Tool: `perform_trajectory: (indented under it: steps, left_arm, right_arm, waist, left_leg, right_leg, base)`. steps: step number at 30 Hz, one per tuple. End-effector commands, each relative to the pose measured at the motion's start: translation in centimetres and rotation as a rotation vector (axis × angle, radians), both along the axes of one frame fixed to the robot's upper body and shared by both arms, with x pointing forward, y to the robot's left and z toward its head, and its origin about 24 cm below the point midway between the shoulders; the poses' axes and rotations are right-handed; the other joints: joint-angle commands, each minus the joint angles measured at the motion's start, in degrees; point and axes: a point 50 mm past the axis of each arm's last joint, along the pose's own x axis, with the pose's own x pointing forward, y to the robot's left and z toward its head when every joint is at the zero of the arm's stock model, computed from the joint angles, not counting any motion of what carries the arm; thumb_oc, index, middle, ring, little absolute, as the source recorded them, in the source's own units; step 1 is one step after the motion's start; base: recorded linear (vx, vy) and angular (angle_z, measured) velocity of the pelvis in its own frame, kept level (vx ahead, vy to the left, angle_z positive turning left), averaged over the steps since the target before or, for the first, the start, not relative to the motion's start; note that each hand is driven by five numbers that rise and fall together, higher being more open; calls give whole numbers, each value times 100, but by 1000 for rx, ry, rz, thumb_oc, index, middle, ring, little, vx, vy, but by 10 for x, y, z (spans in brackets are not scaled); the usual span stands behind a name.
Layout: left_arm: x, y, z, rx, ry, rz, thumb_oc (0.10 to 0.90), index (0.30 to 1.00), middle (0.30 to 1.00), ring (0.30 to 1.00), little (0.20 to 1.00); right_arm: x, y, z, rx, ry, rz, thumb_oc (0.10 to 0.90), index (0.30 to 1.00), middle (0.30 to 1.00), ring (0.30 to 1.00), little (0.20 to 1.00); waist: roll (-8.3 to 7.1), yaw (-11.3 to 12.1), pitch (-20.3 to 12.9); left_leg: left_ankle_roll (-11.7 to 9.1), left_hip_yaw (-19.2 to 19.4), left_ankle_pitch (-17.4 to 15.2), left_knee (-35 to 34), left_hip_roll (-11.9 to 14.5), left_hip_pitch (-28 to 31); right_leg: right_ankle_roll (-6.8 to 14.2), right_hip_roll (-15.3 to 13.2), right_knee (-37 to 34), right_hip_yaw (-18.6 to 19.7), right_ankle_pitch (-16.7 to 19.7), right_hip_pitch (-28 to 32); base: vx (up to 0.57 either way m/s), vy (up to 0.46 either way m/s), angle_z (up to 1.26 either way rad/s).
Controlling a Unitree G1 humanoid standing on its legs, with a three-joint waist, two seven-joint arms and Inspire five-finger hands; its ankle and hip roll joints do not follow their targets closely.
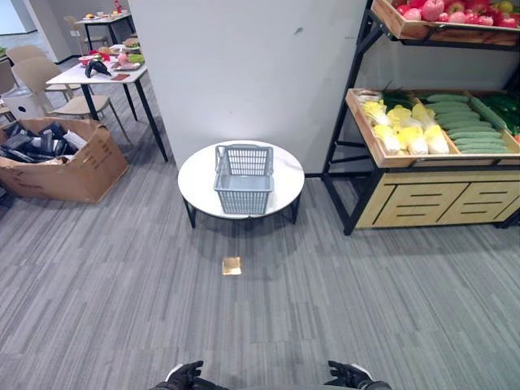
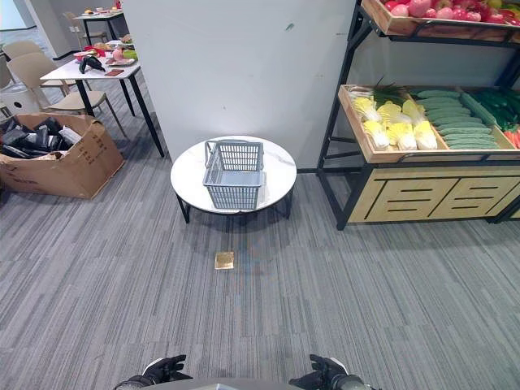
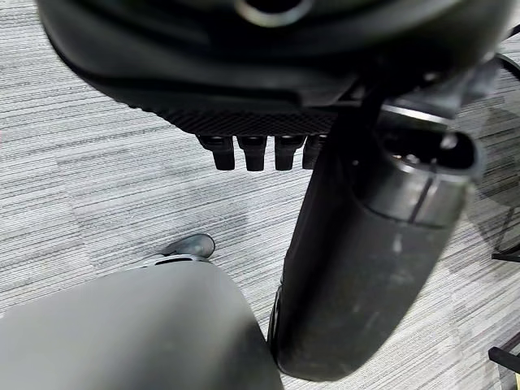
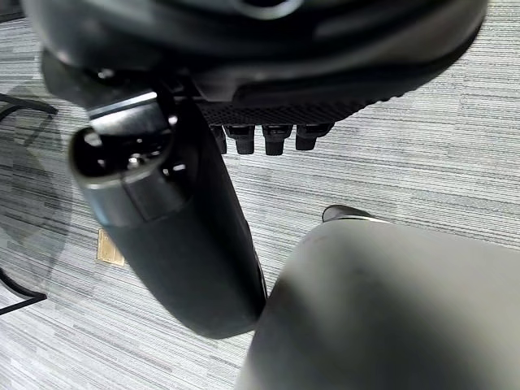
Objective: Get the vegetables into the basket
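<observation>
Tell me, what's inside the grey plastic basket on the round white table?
The grey plastic basket on the round white table looks empty: only its mesh walls and floor show. The near wall hides a little of the bottom. The vegetables sit on the wooden shelf.

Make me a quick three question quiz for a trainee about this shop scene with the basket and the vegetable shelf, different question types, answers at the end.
1. True or false: the grey basket already holds vegetables.
2. Multiple choice: the basket stands on A) the floor, B) the round white table, C) the wooden shelf.
3. Fill in: the cucumbers lie on the shelf to the robot's ____ of the basket.

Key
1. False; it looks empty.
2. B.
3. Right.

Both the left hand and the right hand hang low, holding nothing, far from the table.
</observation>
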Motion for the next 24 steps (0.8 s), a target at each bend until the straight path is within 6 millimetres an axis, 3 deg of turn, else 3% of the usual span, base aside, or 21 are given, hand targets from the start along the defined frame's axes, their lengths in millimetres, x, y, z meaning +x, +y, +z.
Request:
perform_trajectory:
  steps: [1, 24]
  left_arm:
    - [0, -17, -4, -20, 33, -57, 900, 1000, 1000, 1000, 1000]
    - [9, -15, -2, -12, 10, -77, 900, 1000, 1000, 1000, 1000]
  right_arm:
    - [-9, -15, 0, -42, 65, 33, 900, 1000, 1000, 1000, 1000]
    - [-4, -18, 2, -53, 61, 48, 900, 1000, 1000, 1000, 1000]
  waist:
    - [119, 66, 40]
    - [83, 100, 195]
  left_leg:
    - [-348, 265, -604, 32, 75, 152]
    - [-311, 242, -598, 32, 78, 137]
  right_leg:
    - [551, -352, 8, -453, -111, -100]
    - [535, -344, 8, -505, -123, -86]
  base:
    - [0, 0, 0]
    - [8, 2, 0]
